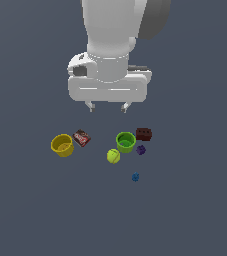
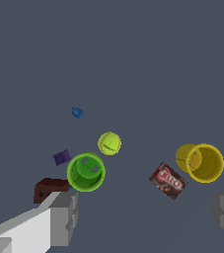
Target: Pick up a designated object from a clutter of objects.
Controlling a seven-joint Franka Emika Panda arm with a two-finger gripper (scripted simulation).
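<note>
The yellow-green tennis ball [image 1: 113, 156] lies on the dark floor just in front of the green cup [image 1: 126, 142]; it also shows in the wrist view [image 2: 109, 143] beside the green cup [image 2: 86, 172]. My gripper [image 1: 107, 106] hangs well above and behind the clutter, open and empty, its two fingers [image 2: 59, 217] spread wide. The yellow cup [image 1: 62, 145], brown-red packet [image 1: 81, 137], dark red brick block [image 1: 144, 134], purple piece [image 1: 141, 149] and blue piece [image 1: 135, 176] lie around the ball.
All items sit on a plain dark grey floor [image 1: 185, 210]. In the wrist view the yellow cup [image 2: 201, 162] and packet [image 2: 168, 181] lie to one side, the brick [image 2: 49, 189], purple piece [image 2: 61, 157] and blue piece [image 2: 77, 112] to the other.
</note>
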